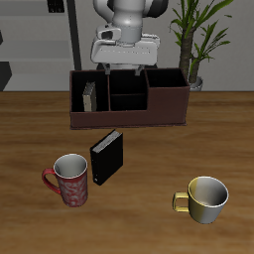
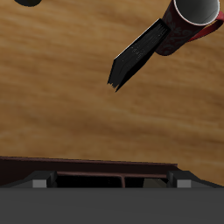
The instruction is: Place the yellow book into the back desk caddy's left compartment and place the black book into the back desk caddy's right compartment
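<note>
One black book (image 1: 107, 157) — upright, spine frontward

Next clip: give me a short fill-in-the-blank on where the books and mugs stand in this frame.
1. The yellow book stands inside the back desk caddy's ____ compartment.
2. The black book stands on the ____, in front of the caddy.
3. Beside the black book is the ____ mug.
4. The gripper hangs above the ____.

Missing words: left; table; red; caddy

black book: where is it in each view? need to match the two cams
Exterior view: the black book stands on the table in front of the back desk caddy, beside the red mug.
Wrist view: the black book shows edge-on against bare wood.
Shared landmark: the red mug, right next to it in both.
</note>
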Tool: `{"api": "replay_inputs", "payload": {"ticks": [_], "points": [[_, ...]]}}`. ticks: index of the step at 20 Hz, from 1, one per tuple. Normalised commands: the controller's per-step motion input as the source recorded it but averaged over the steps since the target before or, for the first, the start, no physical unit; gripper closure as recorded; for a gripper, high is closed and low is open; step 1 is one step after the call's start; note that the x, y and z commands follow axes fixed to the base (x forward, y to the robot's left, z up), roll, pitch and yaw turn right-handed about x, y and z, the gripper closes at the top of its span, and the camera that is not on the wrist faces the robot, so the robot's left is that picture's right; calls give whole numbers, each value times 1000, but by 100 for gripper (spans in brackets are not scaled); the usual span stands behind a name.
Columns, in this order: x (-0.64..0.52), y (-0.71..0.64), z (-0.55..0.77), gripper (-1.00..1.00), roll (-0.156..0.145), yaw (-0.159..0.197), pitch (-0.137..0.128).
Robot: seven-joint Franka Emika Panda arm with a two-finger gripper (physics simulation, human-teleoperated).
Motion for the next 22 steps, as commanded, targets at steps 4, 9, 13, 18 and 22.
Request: {"api": "replay_inputs", "payload": {"ticks": [4, 9, 13, 18, 22], "points": [[311, 71, 56, -100, -45, 12, -15], [310, -145, 38, -100, -29, -14, 16], [304, -223, -31, -100, -20, -22, 13], [195, -212, 33, -100, -15, -13, -19], [313, -273, 135, -100, 5, -61, 3]]}}
